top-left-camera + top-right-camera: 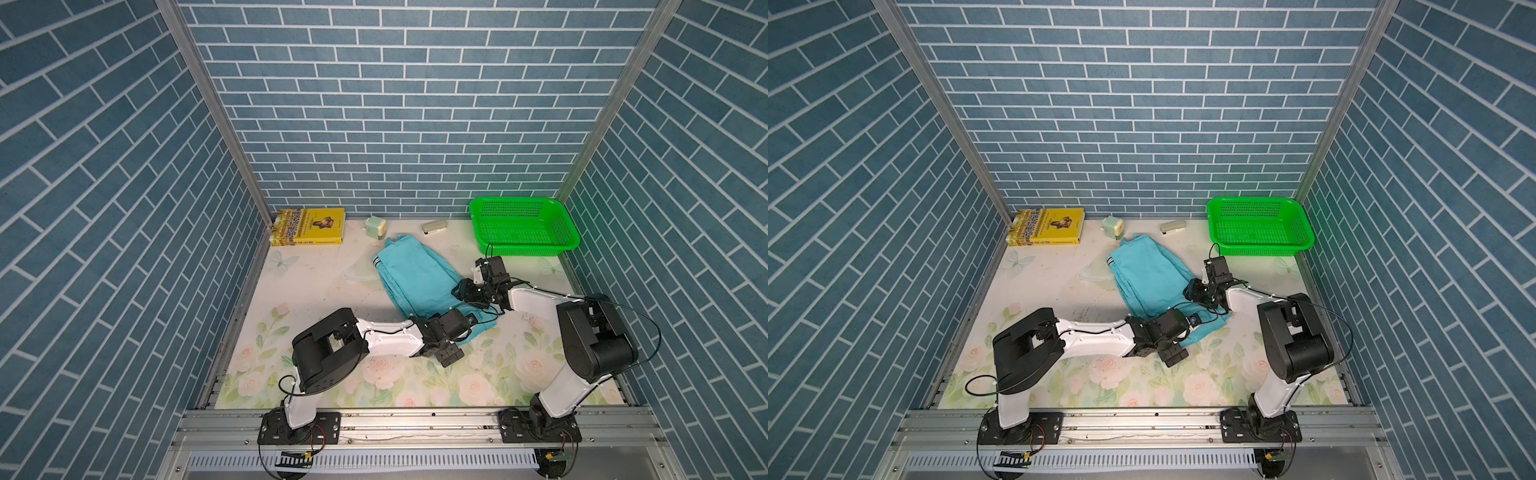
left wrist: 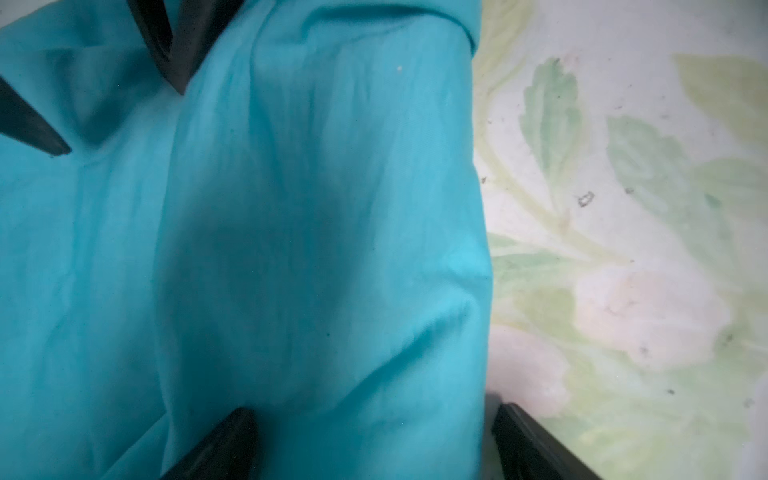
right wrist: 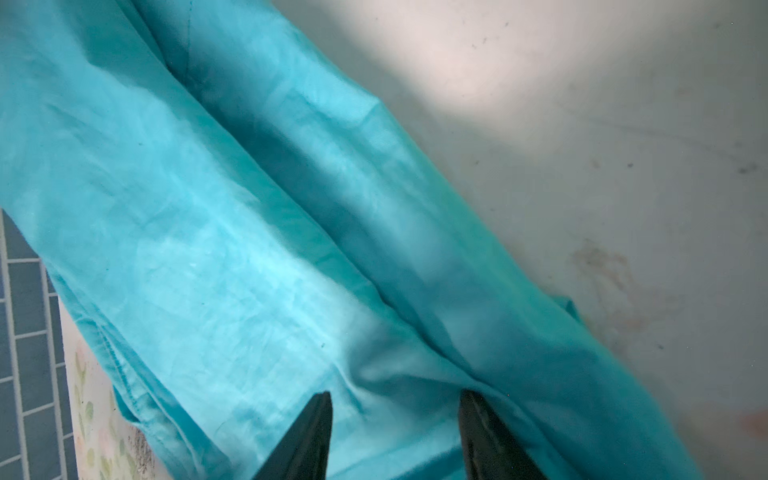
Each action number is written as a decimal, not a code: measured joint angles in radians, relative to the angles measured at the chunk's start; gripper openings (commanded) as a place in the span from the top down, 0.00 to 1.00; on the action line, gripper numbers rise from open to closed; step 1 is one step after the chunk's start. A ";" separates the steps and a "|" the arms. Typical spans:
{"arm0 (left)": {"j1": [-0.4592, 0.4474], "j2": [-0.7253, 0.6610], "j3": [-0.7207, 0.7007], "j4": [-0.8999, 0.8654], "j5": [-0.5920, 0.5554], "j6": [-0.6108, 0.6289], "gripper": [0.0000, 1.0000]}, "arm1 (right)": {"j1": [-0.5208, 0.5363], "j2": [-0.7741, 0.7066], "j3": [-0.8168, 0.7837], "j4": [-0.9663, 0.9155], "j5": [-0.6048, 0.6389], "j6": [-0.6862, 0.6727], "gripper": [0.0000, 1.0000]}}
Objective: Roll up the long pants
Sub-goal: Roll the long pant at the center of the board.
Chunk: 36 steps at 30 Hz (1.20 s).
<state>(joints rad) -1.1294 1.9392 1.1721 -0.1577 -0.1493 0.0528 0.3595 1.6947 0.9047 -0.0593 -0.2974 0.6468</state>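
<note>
Open table (image 1: 307,286) lies left of the long pants (image 1: 415,278). Along the back wall stand a yellow book (image 1: 309,226), two small items and a green basket (image 1: 532,250).

Both top views are bright and even, lit from overhead. We note soft shadows on the table (image 1: 291,286), and the brick walls (image 1: 104,174) bow outward at the frame edges. The basket (image 1: 523,226) throws a green cast on the far right wall. The wrist views are soft, with the long pants (image 2: 291,166) blurred and shadowed mid-cloth.
</note>
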 measured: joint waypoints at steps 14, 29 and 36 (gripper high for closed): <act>-0.021 0.016 -0.019 0.059 -0.025 -0.018 1.00 | -0.055 -0.087 0.161 -0.247 -0.048 -0.053 0.27; 0.142 0.010 0.071 0.017 0.692 -0.344 1.00 | -0.188 -0.561 0.100 -0.534 -0.023 -0.077 0.25; 0.213 0.020 0.067 0.105 0.921 -0.518 1.00 | -0.209 -0.649 -0.001 -0.570 -0.056 -0.075 0.25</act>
<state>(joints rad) -0.9165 1.9594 1.2388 -0.0525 0.7719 -0.4656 0.1509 1.0458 0.9039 -0.6296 -0.3538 0.5716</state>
